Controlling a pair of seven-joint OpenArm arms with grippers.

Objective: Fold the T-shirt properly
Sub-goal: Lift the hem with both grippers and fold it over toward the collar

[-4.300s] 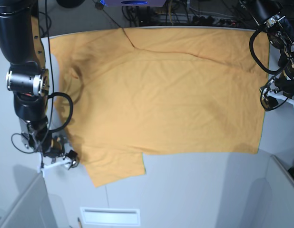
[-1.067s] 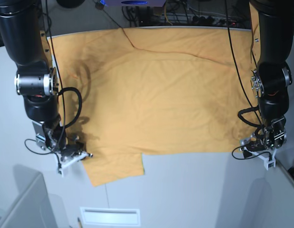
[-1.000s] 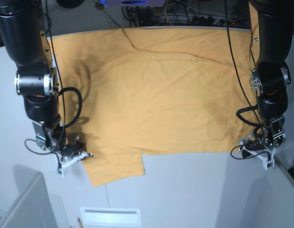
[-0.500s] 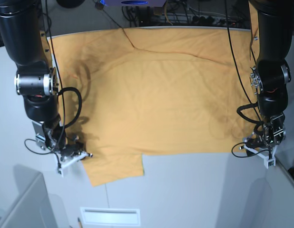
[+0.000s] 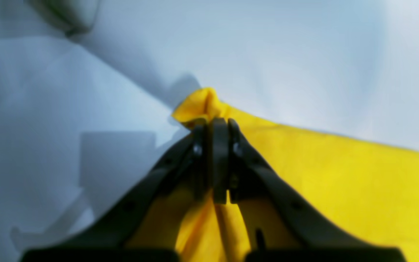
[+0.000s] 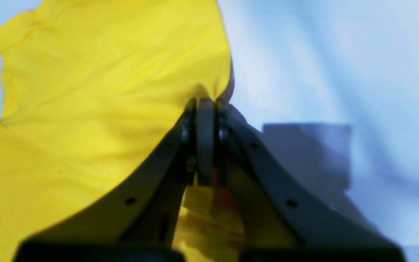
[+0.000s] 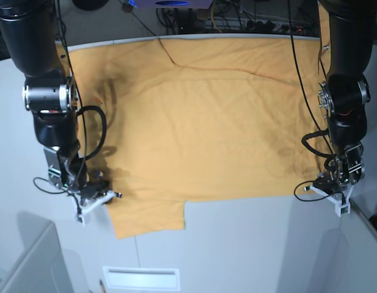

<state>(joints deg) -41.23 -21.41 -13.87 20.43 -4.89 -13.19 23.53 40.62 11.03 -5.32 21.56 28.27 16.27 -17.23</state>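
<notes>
The yellow-orange T-shirt (image 7: 201,122) lies spread flat across the white table, with a short sleeve (image 7: 146,217) jutting toward the front. My left gripper (image 7: 327,187) is at the shirt's front right corner. In the left wrist view, the left gripper (image 5: 213,122) is shut on a bunched corner of the T-shirt (image 5: 340,174). My right gripper (image 7: 98,196) is at the front left edge beside the sleeve. The right wrist view shows the right gripper (image 6: 205,102) pinching the edge of the T-shirt (image 6: 104,91), shut on the cloth.
Bare white table (image 7: 249,244) runs along the front of the shirt. A white slotted plate (image 7: 141,278) sits at the front edge. Grey panels stand at the front left (image 7: 30,262) and front right (image 7: 359,244). Cables and equipment (image 7: 237,18) crowd the back.
My left gripper has closed from wide open onto the shirt's front right corner. The right gripper has also closed on the left edge, its arm shifting slightly.
</notes>
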